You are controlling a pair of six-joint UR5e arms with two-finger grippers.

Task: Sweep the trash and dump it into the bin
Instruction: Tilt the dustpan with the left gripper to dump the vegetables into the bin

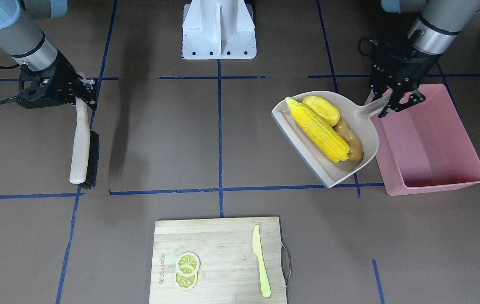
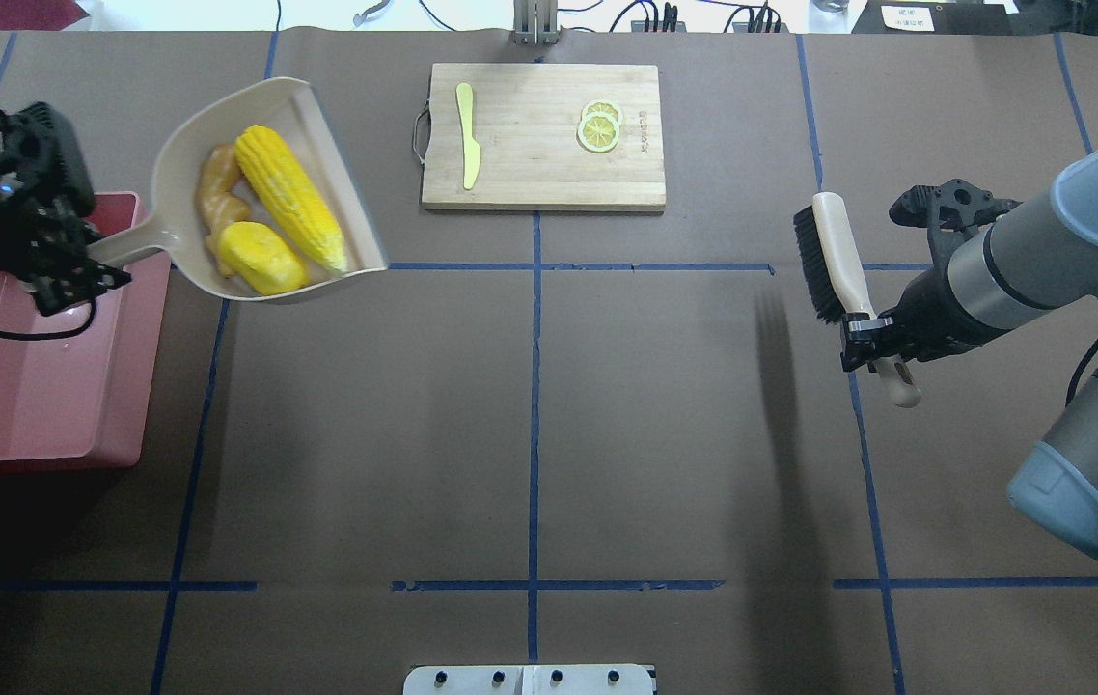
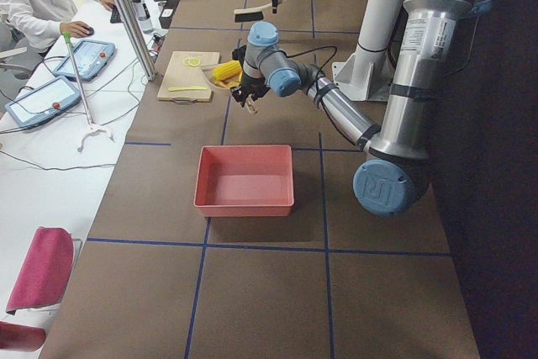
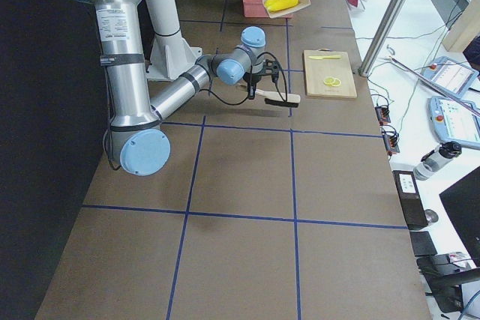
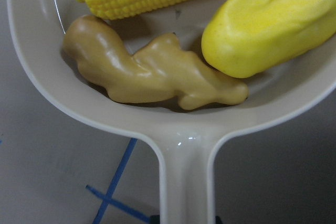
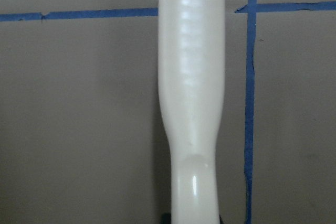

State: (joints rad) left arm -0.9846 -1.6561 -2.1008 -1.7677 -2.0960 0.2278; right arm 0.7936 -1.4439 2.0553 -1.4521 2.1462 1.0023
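Observation:
My left gripper (image 2: 76, 270) is shut on the handle of the beige dustpan (image 2: 173, 183) and holds it in the air beside the pink bin (image 2: 28, 386), whose inside shows bare. In the pan lie the corn cob (image 2: 290, 197), the yellow potato (image 2: 261, 258) and the tan ginger root (image 2: 216, 198); they also show in the left wrist view, with the ginger (image 5: 152, 69) nearest the handle. In the front view the pan (image 1: 366, 122) overlaps the bin's (image 1: 430, 143) left wall. My right gripper (image 2: 865, 333) is shut on the beige brush (image 2: 838, 253), held above the table.
A wooden cutting board (image 2: 530, 164) at the far middle carries a pale yellow-green knife (image 2: 468, 147) and two lemon slices (image 2: 599, 127). Blue tape lines cross the brown table. The robot's white base (image 1: 219, 29) stands at the near edge.

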